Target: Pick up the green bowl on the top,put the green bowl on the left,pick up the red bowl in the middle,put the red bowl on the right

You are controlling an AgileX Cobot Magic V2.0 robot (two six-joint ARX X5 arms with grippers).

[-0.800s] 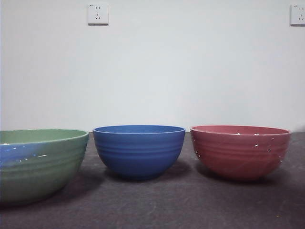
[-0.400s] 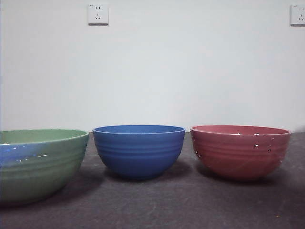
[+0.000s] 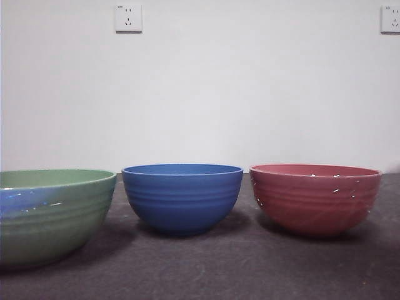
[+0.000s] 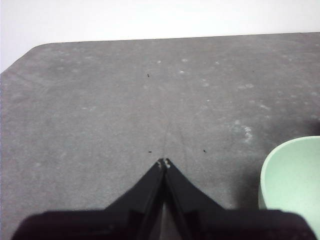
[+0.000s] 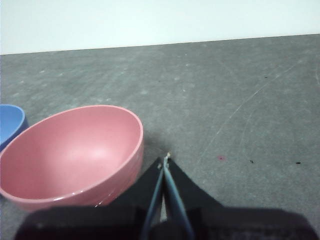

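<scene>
Three bowls are found standing apart in a row on the counter (image 3: pixel 206 269): the green bowl (image 3: pixel 53 212) at the left and nearest, the blue bowl (image 3: pixel 182 197) in the middle, the red bowl (image 3: pixel 315 197) at the right. No stack remains, so both placements are judged complete.

The left gripper (image 4: pixel 164 164) is seen closed with nothing held, poised over bare counter, the green bowl's rim just beside it. The right gripper (image 5: pixel 165 161) is likewise closed and empty, just beside the red bowl's rim, contact not determinable.

Recommendation: only withdrawal is judged outstanding. Each gripper is best lifted straight up and away from the neighbouring rim, sideways sweeps being avoided so that no bowl is nudged.
</scene>
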